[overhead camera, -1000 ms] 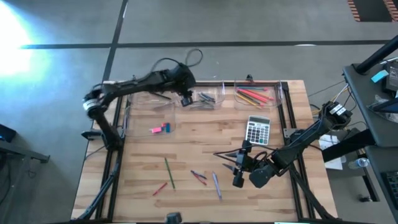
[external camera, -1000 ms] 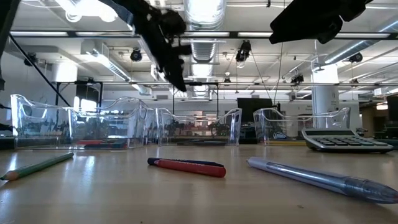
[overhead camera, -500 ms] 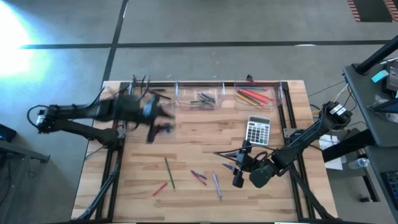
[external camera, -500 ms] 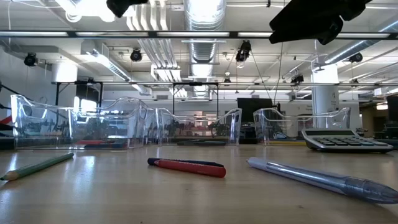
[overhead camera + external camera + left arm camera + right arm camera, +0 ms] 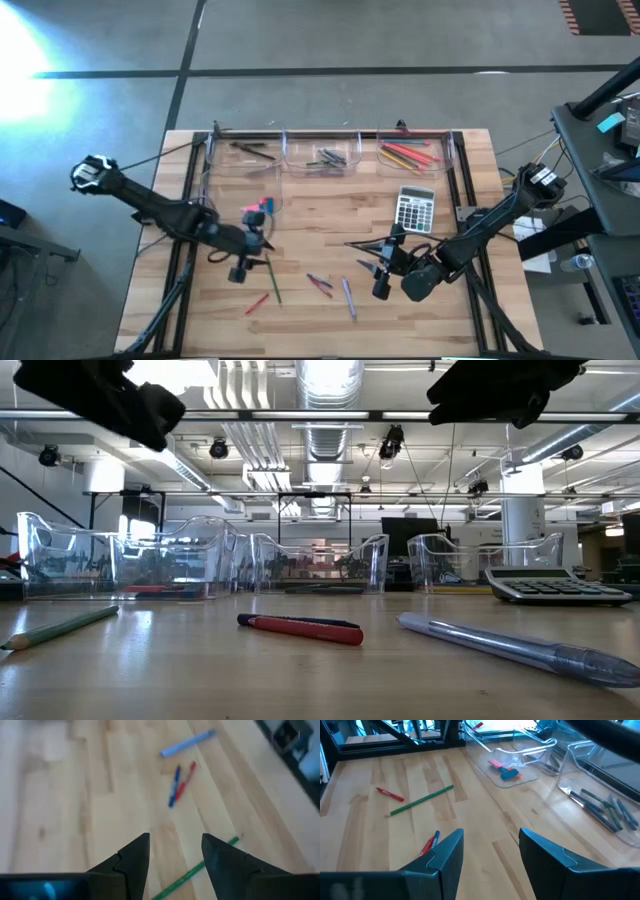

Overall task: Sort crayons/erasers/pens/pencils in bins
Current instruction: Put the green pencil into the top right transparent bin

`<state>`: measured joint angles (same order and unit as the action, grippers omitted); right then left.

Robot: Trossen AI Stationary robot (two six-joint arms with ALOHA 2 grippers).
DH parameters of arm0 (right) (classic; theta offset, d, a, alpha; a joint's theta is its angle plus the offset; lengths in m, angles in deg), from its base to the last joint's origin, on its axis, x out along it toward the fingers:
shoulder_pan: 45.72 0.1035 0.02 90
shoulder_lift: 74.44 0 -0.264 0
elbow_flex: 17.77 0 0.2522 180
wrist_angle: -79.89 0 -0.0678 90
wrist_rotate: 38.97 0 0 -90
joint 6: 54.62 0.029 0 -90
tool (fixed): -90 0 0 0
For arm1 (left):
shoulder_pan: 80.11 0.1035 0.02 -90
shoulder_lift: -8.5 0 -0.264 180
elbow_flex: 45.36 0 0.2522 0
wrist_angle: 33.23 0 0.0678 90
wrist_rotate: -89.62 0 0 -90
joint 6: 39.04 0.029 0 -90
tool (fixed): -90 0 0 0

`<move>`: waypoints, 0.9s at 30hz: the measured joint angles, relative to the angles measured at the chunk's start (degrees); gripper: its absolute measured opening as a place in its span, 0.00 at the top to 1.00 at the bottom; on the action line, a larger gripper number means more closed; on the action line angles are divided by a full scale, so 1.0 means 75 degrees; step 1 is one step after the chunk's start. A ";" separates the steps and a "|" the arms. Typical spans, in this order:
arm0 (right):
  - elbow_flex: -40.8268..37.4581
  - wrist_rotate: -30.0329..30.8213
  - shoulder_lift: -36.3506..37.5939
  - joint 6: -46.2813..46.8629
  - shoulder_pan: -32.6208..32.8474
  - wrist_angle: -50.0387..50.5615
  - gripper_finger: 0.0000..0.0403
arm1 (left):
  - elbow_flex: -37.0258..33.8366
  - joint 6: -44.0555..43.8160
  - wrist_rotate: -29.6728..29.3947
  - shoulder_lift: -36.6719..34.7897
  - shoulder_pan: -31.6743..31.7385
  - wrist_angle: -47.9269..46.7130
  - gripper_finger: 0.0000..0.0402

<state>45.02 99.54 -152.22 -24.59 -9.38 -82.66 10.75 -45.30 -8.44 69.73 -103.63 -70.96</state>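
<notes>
Tabletop [image 5: 330, 215]: wood, carrying the bins [image 5: 330, 152] in a row along its far edge, with pencils [image 5: 405, 154] already in the rightmost one and erasers [image 5: 257, 208] in the bin set forward on my left side. Loose stock remains at the near edge. My left arm reaches in from the left, and its fingers [image 5: 175, 852] stand parted with nothing between them, hovering over the green pencil [image 5: 271, 277]. In the left wrist view that pencil [image 5: 197, 872] shows in the gap and runs off slantwise past one finger, so its long axis lies oblique to my grip line, not square across it. My judgement: the wrist needs turning until the fingers straddle the shaft crosswise before descent. My right arm waits at the near right, its fingers [image 5: 487, 850] likewise parted and empty, well apart from the green pencil and nearer the small red and blue pens [image 5: 320, 284] and the pale blue pen [image 5: 348, 297]. The left arm is the nearer to the green pencil; a small red crayon [image 5: 256, 303] lies just beside its near end.
</notes>
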 joint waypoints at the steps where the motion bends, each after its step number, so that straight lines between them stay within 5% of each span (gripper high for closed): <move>1: 0.0000 0.0000 0.0000 0.0000 0.0000 0.0007 0.55 | 0.0059 0.0102 0.0125 0.0260 0.0000 0.0009 0.59; 15: 0.0000 0.0397 0.0174 0.0143 0.0003 0.0063 0.55 | 0.1525 0.1288 0.1533 0.3919 -0.0168 -0.0148 0.59; 27: 0.0000 0.0274 0.0189 0.0200 0.0022 0.0086 0.55 | 0.2310 0.2272 0.1004 0.4632 -0.0850 -0.0899 0.59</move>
<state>45.02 101.59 -150.80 -23.09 -9.22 -82.01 28.08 -28.27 -0.92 104.46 -110.01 -77.70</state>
